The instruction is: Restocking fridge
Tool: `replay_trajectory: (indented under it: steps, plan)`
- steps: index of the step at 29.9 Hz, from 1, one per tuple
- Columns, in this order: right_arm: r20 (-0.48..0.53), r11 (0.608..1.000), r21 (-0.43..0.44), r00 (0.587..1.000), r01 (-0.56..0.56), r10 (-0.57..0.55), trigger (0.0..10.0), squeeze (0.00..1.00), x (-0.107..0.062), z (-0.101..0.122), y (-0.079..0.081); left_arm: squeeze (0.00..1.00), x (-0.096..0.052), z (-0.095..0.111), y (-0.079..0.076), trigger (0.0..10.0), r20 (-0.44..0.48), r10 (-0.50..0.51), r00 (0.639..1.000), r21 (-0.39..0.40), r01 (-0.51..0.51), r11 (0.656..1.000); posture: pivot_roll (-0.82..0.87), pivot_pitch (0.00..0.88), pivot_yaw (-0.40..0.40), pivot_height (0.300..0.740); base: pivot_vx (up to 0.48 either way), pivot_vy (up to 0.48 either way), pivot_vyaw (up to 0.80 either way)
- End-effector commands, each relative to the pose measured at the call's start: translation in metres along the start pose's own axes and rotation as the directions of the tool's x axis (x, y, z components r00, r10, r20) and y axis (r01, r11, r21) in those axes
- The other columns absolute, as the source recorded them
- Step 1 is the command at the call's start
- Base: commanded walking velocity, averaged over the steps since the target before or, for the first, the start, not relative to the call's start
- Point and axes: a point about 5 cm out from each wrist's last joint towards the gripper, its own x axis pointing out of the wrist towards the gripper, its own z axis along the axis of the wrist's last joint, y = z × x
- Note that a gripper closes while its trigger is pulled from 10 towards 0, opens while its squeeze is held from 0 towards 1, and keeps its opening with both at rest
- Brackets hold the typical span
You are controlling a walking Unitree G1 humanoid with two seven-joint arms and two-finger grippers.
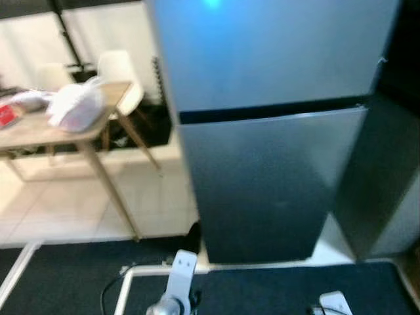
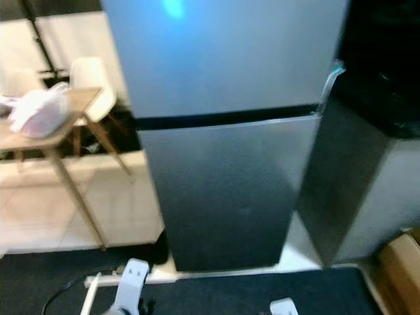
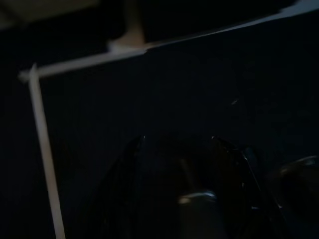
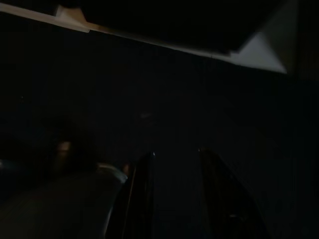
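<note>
Fridge (image 1: pixel 269 131) stands right in front of me, both doors closed, past the dark mat (image 1: pixel 59 275). My left gripper (image 3: pixel 177 164) and right gripper (image 4: pixel 174 184) hang low over the mat, fingers parted, holding nothing. Doors look stiff, smooth steel, likely slippery; best hold is probably the right door edge. No readable labels. White bag (image 1: pixel 75 105) sits on the wooden table (image 1: pixel 39 131) to my left.

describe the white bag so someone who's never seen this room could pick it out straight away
Start from the tall grey fridge straight ahead and look to its left, where a wooden table stands on pale tiles. The white plastic bag sits crumpled near that table's near corner, bulkier than the red item further along.
</note>
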Motion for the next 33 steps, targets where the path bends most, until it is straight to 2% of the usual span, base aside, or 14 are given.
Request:
replay_trajectory:
  steps: [1,14,17,21,25,29,33]
  plan:
    - [0.02,1.0,-0.002,1.0,-0.022,0.022,10.0,0.0,0.001,0.004,0.007,0.0,-0.002,-0.006,0.006,10.0,-0.019,0.016,1.0,-0.003,-0.016,1.0,-0.12,0.052,0.075,0.726,0.0,0.0,0.8]
    - [0.02,1.0,0.001,0.999,-0.026,0.026,10.0,0.0,0.001,0.003,0.01,0.0,-0.002,-0.005,0.009,10.0,-0.017,0.026,1.0,0.01,-0.025,1.0,-0.11,0.058,0.08,0.726,0.0,0.0,0.8]
    - [0.021,1.0,0.003,0.999,-0.028,0.028,10.0,0.0,0.001,0.004,0.011,0.0,-0.001,-0.002,0.006,10.0,-0.011,0.002,1.0,-0.037,-0.002,0.999,-0.11,0.061,0.081,0.726,0.0,0.0,0.8]
    - [0.024,1.0,0.004,0.999,-0.029,0.029,10.0,0.0,0.002,0.005,0.012,0.0,-0.001,0.002,0.004,10.0,0.021,-0.025,0.999,-0.033,0.026,0.999,-0.11,0.064,0.083,0.726,0.0,0.0,0.8]
    - [0.028,1.0,0.009,0.999,-0.028,0.028,10.0,0.0,0.002,0.007,0.012,0.0,-0.001,0.0,0.004,10.0,0.005,-0.034,0.999,-0.059,0.035,0.998,-0.11,0.061,0.082,0.726,0.0,0.0,0.8]
    - [0.042,0.999,0.038,0.999,-0.017,0.016,10.0,0.0,0.003,0.01,0.011,0.0,-0.003,0.003,0.013,10.0,0.034,0.014,0.999,0.032,-0.015,0.999,-0.1,0.054,0.084,0.726,0.0,0.0,0.8]
    - [0.062,0.998,0.067,0.998,-0.016,0.011,10.0,0.0,0.004,0.014,0.013,0.0,-0.004,0.005,0.02,10.0,0.041,0.048,0.998,0.01,-0.049,0.999,-0.1,0.044,0.09,0.726,0.0,0.0,0.8]
